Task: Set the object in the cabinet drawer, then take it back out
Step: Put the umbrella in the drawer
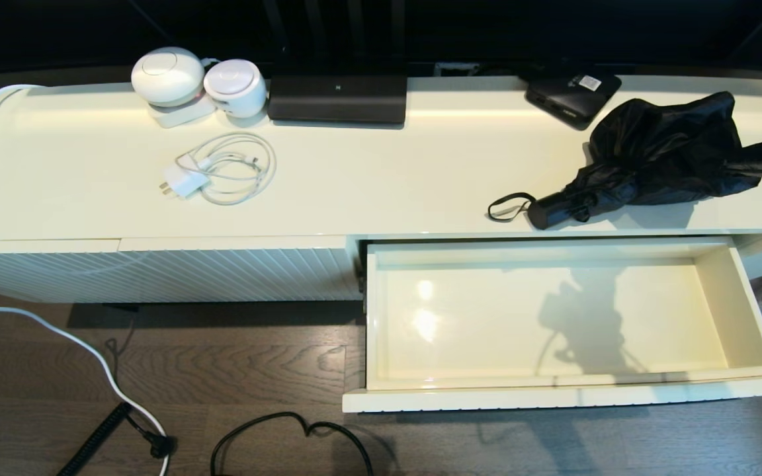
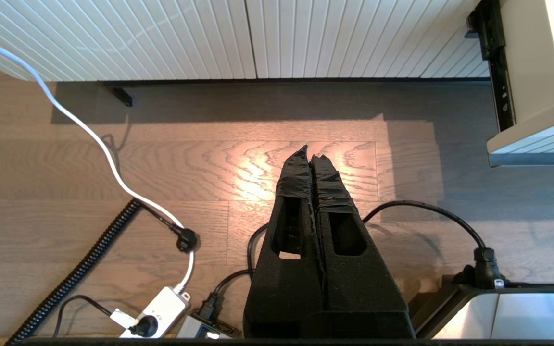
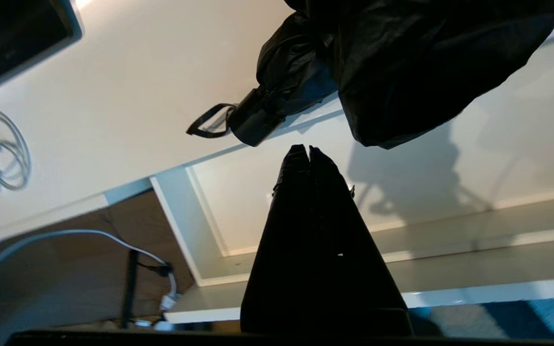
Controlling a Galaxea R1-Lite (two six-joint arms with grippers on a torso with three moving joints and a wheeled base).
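Observation:
The black folding umbrella (image 1: 665, 149) lies on the cabinet top at the right, its fabric bunched. Its short handle (image 1: 550, 210) and wrist loop (image 1: 508, 207) point left and only slightly toward the front edge. Just below it the cream drawer (image 1: 745, 317) is pulled out, and nothing lies on its glossy floor. Of my arms, only the tip of the right gripper shows in the head view, at the right edge. My right gripper (image 3: 308, 149) hangs shut and empty over the drawer (image 3: 238, 202), a little short of the umbrella (image 3: 402, 62). My left gripper (image 2: 309, 151) is shut and empty above the wooden floor, left of the drawer.
On the cabinet top are a wide black device (image 1: 338, 98), a flat black box with a white label (image 1: 573, 92), two white round gadgets (image 1: 169, 74) and a coiled white charger (image 1: 222, 168). Cables (image 1: 288, 430) and a power strip (image 2: 159, 312) lie on the floor.

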